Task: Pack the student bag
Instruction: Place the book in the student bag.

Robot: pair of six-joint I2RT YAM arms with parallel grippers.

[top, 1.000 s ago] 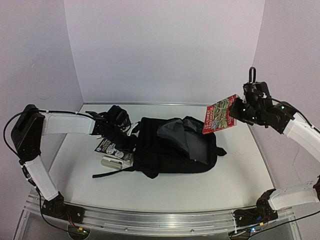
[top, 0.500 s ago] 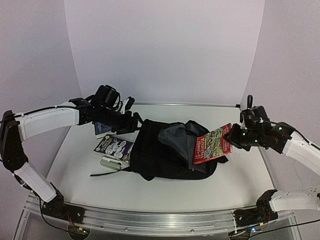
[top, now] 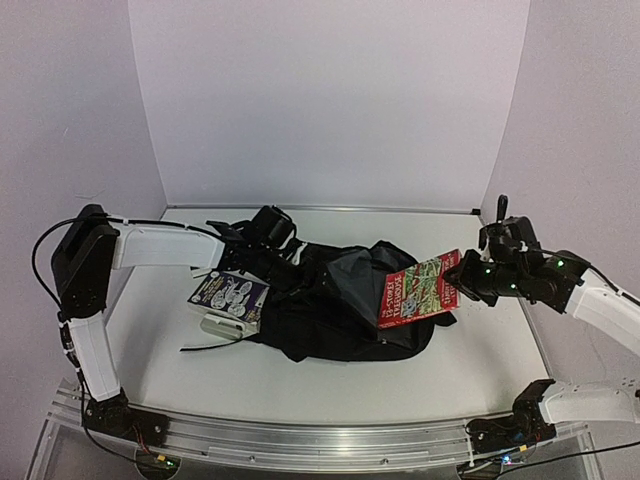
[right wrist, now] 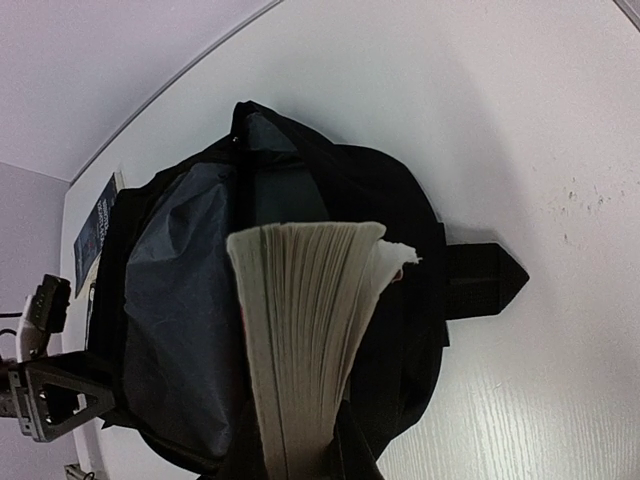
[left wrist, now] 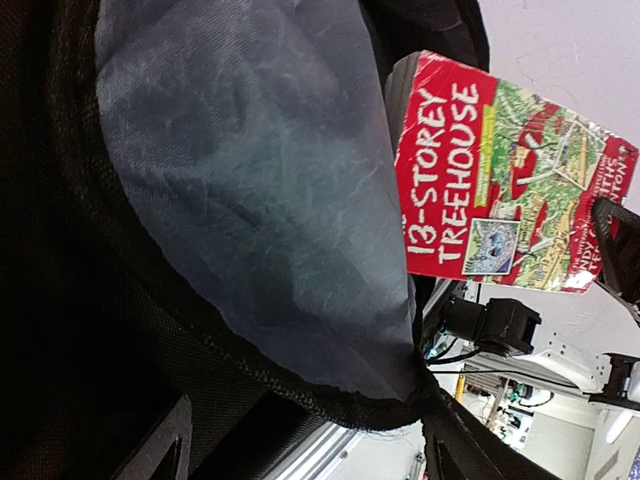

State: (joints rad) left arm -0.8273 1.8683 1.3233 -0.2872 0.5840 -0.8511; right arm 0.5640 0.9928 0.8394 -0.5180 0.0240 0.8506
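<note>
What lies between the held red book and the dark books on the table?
In the top view, the black student bag, grey lining exposed, fills the stretch up to the red book; the left end effector is at its edge.

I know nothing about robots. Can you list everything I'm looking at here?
backpack: one, black with grey lining, lying open mid-table
red book: one, red and green cover, held in the air over the backpack's right side
dark books: two, dark blue, one with white drawings, flat on the table left of the backpack
pale box: one, whitish, at the nearer dark book's near edge; I cannot tell what it is
table: one, white, under everything
left gripper: one, black, open, at the backpack's left rim
right gripper: one, black, shut on the red book's edge
</note>
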